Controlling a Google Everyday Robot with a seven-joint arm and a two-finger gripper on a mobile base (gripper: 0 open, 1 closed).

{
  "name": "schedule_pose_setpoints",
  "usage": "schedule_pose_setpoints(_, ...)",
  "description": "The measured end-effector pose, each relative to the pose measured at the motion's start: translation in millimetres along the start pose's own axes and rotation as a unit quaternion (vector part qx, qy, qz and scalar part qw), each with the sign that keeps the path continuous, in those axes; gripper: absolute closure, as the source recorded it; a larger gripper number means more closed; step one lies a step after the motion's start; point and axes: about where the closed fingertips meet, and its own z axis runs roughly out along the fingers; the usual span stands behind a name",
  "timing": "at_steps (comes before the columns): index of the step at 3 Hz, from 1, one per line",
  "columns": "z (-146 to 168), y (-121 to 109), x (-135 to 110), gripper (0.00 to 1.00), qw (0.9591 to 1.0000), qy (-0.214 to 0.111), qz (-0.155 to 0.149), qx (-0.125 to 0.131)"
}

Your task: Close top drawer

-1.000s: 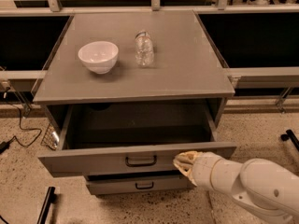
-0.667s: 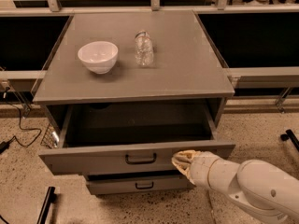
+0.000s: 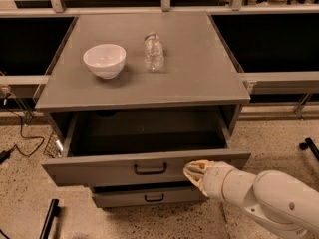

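Note:
The top drawer (image 3: 99,169) is pulled well out of the grey cabinet, its dark inside showing. Its long flat front panel carries a black bar handle (image 3: 150,169) at the middle. My gripper (image 3: 196,172) comes in from the lower right on a white arm and rests against the front panel, just right of the handle. A narrower grey drawer (image 3: 124,198) with a smaller black handle sticks out slightly below.
On the cabinet top (image 3: 199,78) stand a white bowl (image 3: 104,59) and a clear plastic bottle (image 3: 153,51). Black cables (image 3: 20,133) and a black bar (image 3: 49,218) lie on the speckled floor at left. Metal rails run along the back.
My gripper has shifted a little to the left along the drawer front. The drawer's opening has hardly changed.

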Motion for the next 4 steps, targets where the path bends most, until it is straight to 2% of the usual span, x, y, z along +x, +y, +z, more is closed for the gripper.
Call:
schedule_pose_setpoints(1,0.0,0.0,0.0,0.27,1.0,0.0,0.0,0.0)
schedule_pose_setpoints(2,0.0,0.0,-0.1,0.04,1.0,0.0,0.0,0.0)
schedule_pose_setpoints(3,0.0,0.0,-0.1,0.0,1.0,0.0,0.0,0.0)
schedule_pose_setpoints(4,0.0,0.0,-0.1,0.0,1.0,0.0,0.0,0.0)
